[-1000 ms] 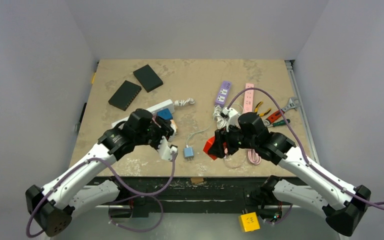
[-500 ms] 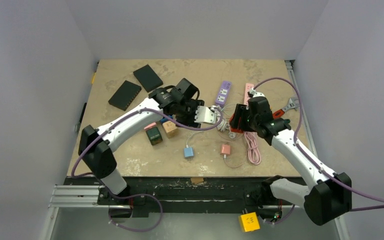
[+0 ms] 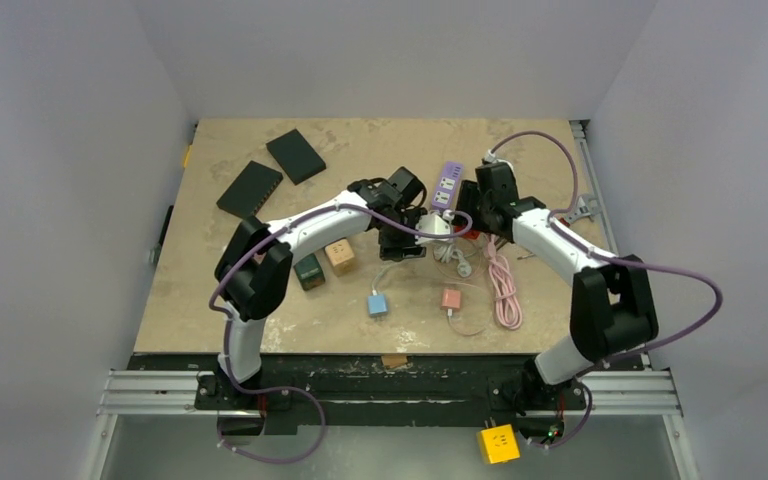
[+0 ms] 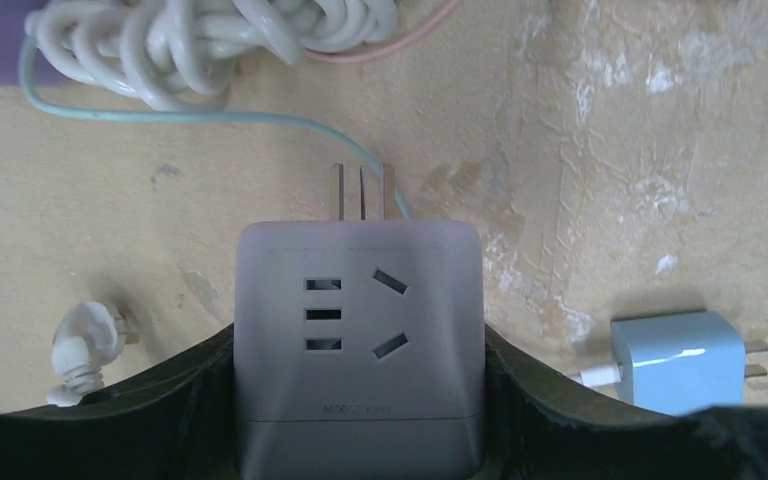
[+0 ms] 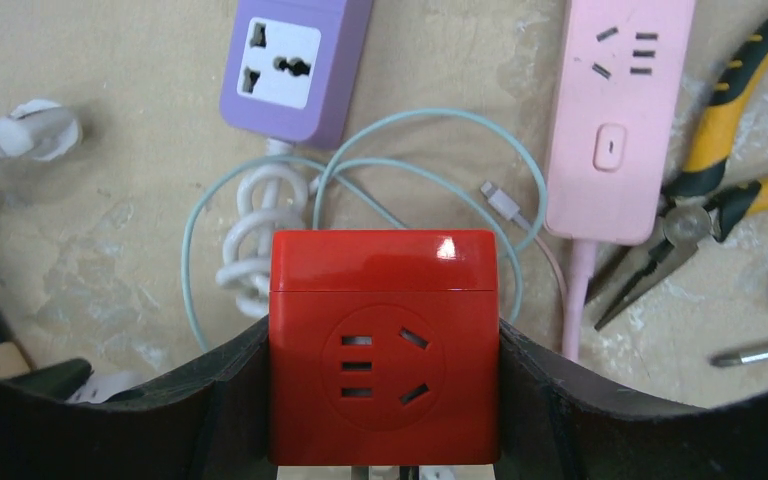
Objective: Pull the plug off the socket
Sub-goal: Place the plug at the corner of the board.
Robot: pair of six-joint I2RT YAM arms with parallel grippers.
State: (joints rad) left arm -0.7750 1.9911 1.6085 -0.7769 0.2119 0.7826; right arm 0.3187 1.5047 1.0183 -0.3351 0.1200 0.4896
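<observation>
My left gripper [image 4: 360,345] is shut on a white cube adapter [image 4: 360,300]. Its bare metal prongs [image 4: 360,192] point away from me, above the table and in no socket. My right gripper [image 5: 383,345] is shut on a red cube socket [image 5: 383,290], with its round outlet face towards the camera. In the top view the left gripper [image 3: 412,232] with the white cube [image 3: 432,227] and the right gripper [image 3: 477,220] with the red cube [image 3: 467,236] sit close together at mid-table. I cannot tell there whether the cubes touch.
A purple power strip [image 5: 290,65], a pink power strip [image 5: 620,110], pliers [image 5: 710,200] and a teal cable [image 5: 360,170] lie under the right gripper. A coiled white cord [image 4: 210,40] and a blue charger [image 4: 678,360] lie near the left. Two black boxes [image 3: 270,172] sit far left.
Both arms have carried their cubes closer together. In the last half second the right gripper has moved a little farther back, and the left has moved a little to the right.
</observation>
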